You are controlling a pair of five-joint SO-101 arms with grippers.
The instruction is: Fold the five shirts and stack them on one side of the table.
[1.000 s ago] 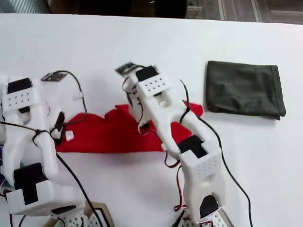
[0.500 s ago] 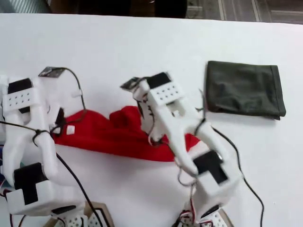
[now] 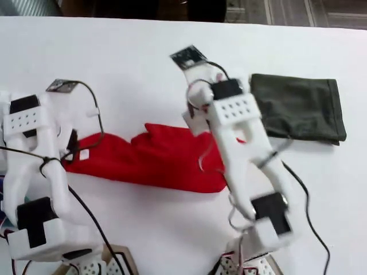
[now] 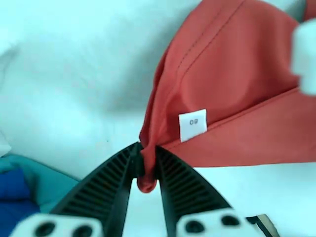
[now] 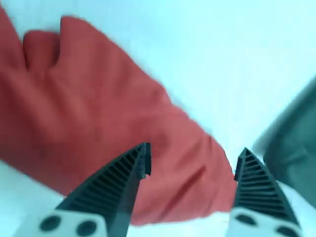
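Counter (image 3: pixel 143 51) carries a rumpled red shirt (image 3: pixel 155 157), stretched left to right near the middle, and a folded green shirt (image 3: pixel 295 107) at the right, close to the red one's right end. At the red shirt's left end the left claw (image 4: pixel 147 168) pinches the cloth tight. Over its right end the right claw (image 5: pixel 192 158) hangs spread wide, holding nothing.

The red shirt (image 3: pixel 155 157) is plain, with a small white tag (image 4: pixel 192 124); the folded shirt (image 3: pixel 295 109) is dark olive green. The worktop (image 3: pixel 114 51) is white, the fingers (image 4: pixel 113 182) black.
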